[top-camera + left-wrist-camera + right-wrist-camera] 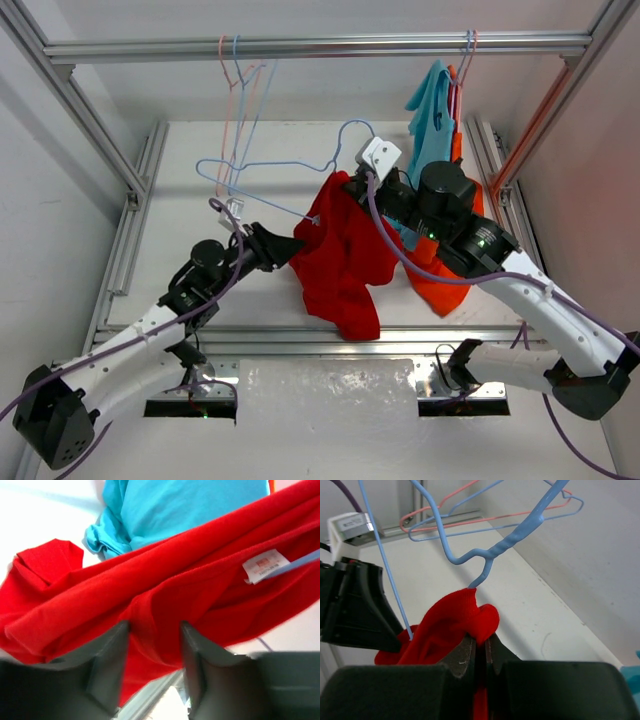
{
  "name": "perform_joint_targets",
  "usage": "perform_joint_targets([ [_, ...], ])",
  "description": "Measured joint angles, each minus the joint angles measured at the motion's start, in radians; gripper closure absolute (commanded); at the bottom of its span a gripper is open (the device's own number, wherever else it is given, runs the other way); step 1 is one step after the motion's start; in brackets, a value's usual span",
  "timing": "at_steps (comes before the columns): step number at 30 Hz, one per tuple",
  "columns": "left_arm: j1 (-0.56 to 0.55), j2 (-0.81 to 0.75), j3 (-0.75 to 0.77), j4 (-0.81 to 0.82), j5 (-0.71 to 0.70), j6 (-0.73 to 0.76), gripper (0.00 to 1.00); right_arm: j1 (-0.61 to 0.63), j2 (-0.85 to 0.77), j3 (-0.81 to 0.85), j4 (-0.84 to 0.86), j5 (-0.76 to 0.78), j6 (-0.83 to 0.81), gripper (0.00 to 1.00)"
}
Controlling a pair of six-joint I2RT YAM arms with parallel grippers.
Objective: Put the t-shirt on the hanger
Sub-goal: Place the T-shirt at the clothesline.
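The red t-shirt [345,255] hangs bunched over the middle of the table. My right gripper [357,187] is shut on its collar [470,612], holding it up. The light-blue wire hanger [265,168] lies tilted to the shirt's upper left, and one end of its wire [490,560] goes into the collar. My left gripper [290,250] is at the shirt's left edge. In the left wrist view its fingers [112,655] stand apart with red cloth [175,585] between and beyond them. A white label [265,565] and a bit of blue wire show inside the shirt.
A light blue shirt [432,110] hangs from the top rail [320,46] at the right, with an orange shirt [440,285] below it behind my right arm. Pink and blue wire hangers [230,90] hang from the rail at the left. A clear sheet [325,405] lies at the near edge.
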Motion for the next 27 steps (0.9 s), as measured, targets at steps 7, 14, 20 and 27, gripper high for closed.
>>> perform_joint_targets([
  [7, -0.005, 0.036, 0.000, 0.033, -0.032, 0.020, 1.00, 0.000, -0.004, -0.010, 0.029, -0.028, 0.056, 1.00],
  [14, -0.005, -0.042, 0.169, -0.357, -0.313, 0.058, 1.00, 0.000, -0.079, -0.081, 0.013, 0.039, -0.012, 1.00],
  [20, -0.005, -0.099, 0.514, -0.652, -0.559, 0.163, 1.00, 0.000, -0.178, -0.126, -0.068, 0.077, -0.104, 1.00],
  [27, -0.013, -0.035, 0.800, -0.851, -0.695, 0.288, 1.00, 0.005, -0.177, -0.109, -0.158, 0.134, -0.209, 1.00],
])
